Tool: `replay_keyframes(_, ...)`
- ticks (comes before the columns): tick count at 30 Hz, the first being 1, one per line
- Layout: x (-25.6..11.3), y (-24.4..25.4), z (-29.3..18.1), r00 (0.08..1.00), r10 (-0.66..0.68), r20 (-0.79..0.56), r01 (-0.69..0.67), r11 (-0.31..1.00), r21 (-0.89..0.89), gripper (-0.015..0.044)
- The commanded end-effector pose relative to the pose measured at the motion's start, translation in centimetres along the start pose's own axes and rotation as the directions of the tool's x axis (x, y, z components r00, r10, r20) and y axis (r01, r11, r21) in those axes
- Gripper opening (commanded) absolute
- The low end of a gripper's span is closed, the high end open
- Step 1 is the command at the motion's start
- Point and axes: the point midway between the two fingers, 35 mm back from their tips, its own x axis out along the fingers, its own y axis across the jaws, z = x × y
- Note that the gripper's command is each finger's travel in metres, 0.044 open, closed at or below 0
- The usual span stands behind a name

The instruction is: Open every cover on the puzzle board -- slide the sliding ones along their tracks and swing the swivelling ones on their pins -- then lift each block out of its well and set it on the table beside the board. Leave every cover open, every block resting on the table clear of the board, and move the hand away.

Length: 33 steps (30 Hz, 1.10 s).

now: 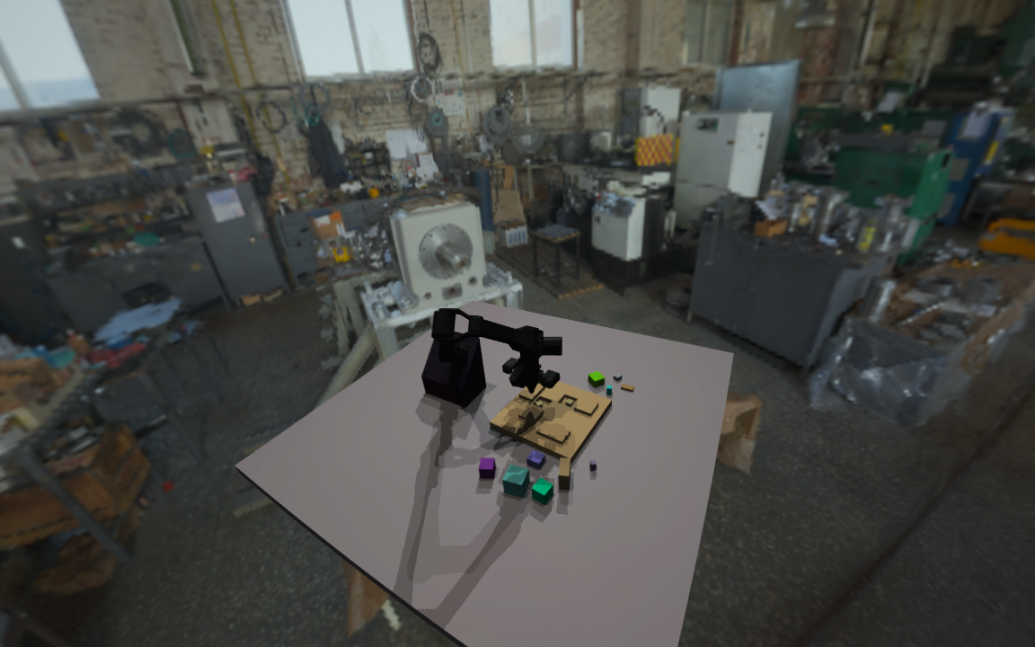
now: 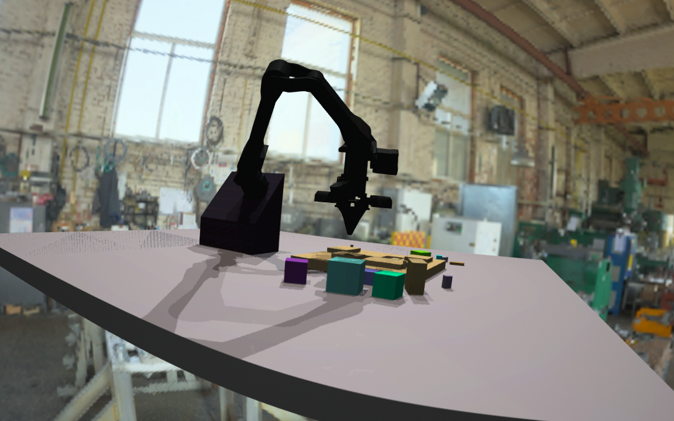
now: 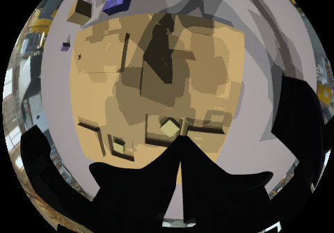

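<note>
My gripper [image 1: 533,391] [image 2: 350,233] [image 3: 181,140] is shut and empty, fingertips down, a little above the tan puzzle board [image 1: 590,419] [image 3: 91,97]. In the wrist view a wider well [image 3: 154,133] and a smaller well [image 3: 128,156] lie uncovered beyond the fingertips; each holds a small pale yellow block. One raised cover [image 3: 102,53] [image 1: 553,432] lies near the board's front edge. Another cover [image 1: 586,406] is at the right, and a shaded cover [image 3: 163,95] lies mid-board. Shadows hide whether anything is under these covers.
In front of the board stand purple [image 1: 486,467], teal [image 1: 516,481], green [image 1: 542,491], blue-violet [image 1: 535,459] and tall brown [image 1: 563,474] blocks, with a small violet piece [image 1: 593,465]. Behind are a lime block [image 1: 595,377], small cyan piece [image 1: 609,390] and flat orange piece [image 1: 626,387].
</note>
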Motion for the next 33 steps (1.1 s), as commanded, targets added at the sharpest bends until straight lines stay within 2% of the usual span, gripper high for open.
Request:
replay_keyframes(1,-0.3,-2.0,-1.1,1.000,0.000,-0.007,0.000,1.000,0.001,0.0000)
replay_keyframes(11,-0.8,-7.1,-2.8,1.000,0.002,-0.004,-0.002,1.000,0.009,0.0000)
replay_keyframes(33,-0.9,-7.2,-2.8,1.000,0.002,-0.004,-0.002,1.000,0.009,0.0000)
